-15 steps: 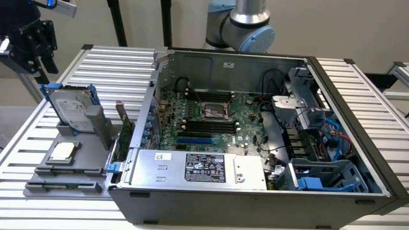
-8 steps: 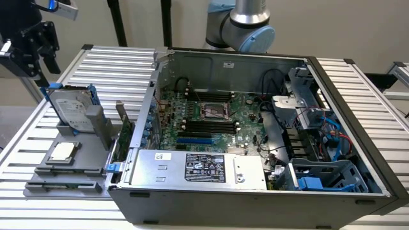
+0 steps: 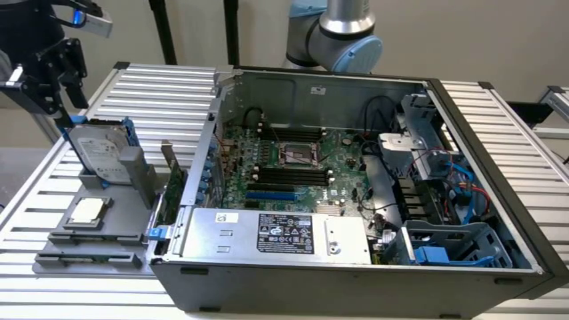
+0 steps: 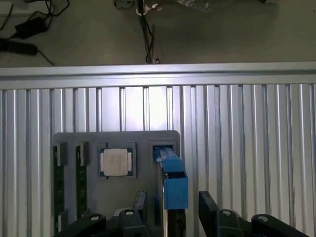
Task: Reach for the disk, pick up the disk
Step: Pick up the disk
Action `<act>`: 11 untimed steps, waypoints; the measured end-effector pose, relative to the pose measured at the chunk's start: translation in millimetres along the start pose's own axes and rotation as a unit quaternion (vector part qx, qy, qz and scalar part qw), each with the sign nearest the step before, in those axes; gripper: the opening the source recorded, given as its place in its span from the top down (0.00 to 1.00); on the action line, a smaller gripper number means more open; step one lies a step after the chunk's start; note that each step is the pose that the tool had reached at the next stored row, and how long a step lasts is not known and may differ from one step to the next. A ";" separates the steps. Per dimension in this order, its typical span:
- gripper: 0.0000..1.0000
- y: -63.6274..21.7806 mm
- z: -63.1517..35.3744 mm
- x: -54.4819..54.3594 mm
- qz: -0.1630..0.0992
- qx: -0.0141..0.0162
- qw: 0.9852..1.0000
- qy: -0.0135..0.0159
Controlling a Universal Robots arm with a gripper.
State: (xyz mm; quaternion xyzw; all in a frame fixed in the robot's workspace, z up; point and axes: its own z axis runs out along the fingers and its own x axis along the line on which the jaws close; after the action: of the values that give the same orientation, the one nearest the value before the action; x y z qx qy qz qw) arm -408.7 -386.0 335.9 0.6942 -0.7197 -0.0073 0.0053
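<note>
The disk (image 3: 92, 150) stands upright on its edge in a slot of a grey holder (image 3: 89, 237), silver-grey with a white label and a blue carrier frame. In the wrist view the disk (image 4: 170, 183) shows edge-on, mostly as its blue frame. My black gripper (image 3: 64, 90) hangs just above the disk's top edge, at the exterior view's left. In the wrist view my gripper (image 4: 173, 210) is open, one finger (image 4: 140, 201) on each side of the disk's edge. I see no contact with the disk.
A small square CPU chip (image 3: 87, 211) lies flat in the grey holder (image 4: 143, 140) beside the disk, with two dark strips (image 4: 58, 182) further along. The open computer case (image 3: 356, 167) and its silver power supply box (image 3: 276, 233) lie to the exterior view's right, on a ribbed aluminium table (image 3: 160, 93).
</note>
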 end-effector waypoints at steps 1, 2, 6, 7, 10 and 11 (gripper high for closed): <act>0.46 0.0 0.8 -0.6 0.002 0.000 1.000 0.000; 0.46 0.1 1.6 -1.2 0.004 0.000 1.000 0.000; 0.46 2.7 4.5 -2.3 0.009 0.002 1.000 0.000; 0.46 3.5 5.5 -2.3 0.009 0.002 1.000 0.000; 0.46 3.8 9.8 -2.1 0.009 0.004 1.000 0.000; 0.46 3.9 11.5 -2.2 0.009 0.004 1.000 0.000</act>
State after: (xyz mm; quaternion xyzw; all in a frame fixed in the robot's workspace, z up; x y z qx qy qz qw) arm -412.7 -383.6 324.5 0.6877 -0.7260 -0.0046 0.0022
